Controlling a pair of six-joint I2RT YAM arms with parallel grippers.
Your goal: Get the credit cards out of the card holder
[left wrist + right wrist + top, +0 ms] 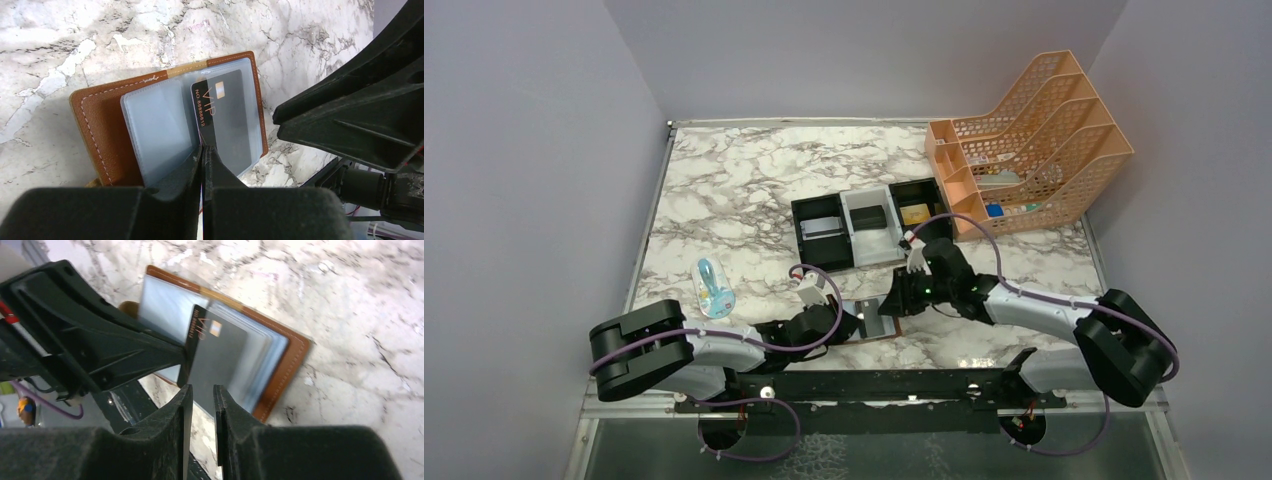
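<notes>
Top external view: marble table [724,190], with the card holder [100,125] lying open near its front edge, right between both claws. The left gripper [204,150] is pinched closed, tips on the pale pockets beside the dark grey card [227,125]. The right gripper [202,395] is parted just a crack at that card's edge.

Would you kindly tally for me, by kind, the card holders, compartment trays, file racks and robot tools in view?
Card holder: 1
Compartment tray: 1
File rack: 1
Tools: 2, left tool and right tool
Total: 5
</notes>
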